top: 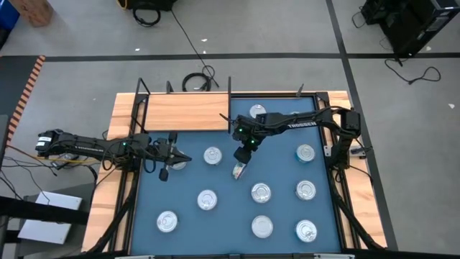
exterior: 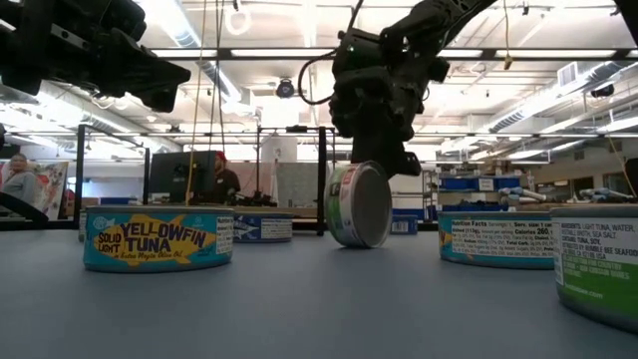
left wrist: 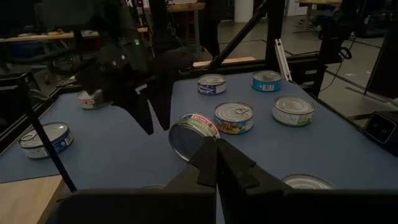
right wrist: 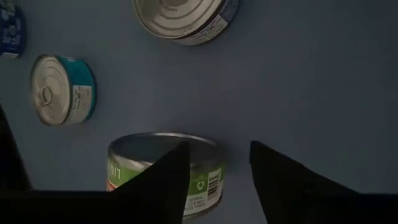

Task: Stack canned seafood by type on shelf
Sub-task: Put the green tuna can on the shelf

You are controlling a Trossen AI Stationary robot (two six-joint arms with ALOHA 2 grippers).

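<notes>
A green-labelled can [top: 239, 170] stands tilted on its edge on the blue mat [top: 215, 230], seen side-on in the low view [exterior: 359, 206]. My right gripper [top: 244, 158] hangs open just above it, and its fingers [right wrist: 165, 180] straddle the can's rim [right wrist: 158, 158] without pinching it. My left gripper [top: 183, 158] is shut and empty at the mat's left side, pointing toward that can [left wrist: 189, 134]. Several flat silver cans lie lid-up on the mat, among them a yellowfin tuna can [exterior: 158, 239]. The wooden shelf [top: 187, 111] at the back left holds no cans.
Black posts [top: 229, 101] stand at the shelf's ends. One can [top: 259, 111] lies at the back beside the shelf, another [top: 212, 155] between the two grippers. People sit at desks in the room behind [exterior: 224, 179].
</notes>
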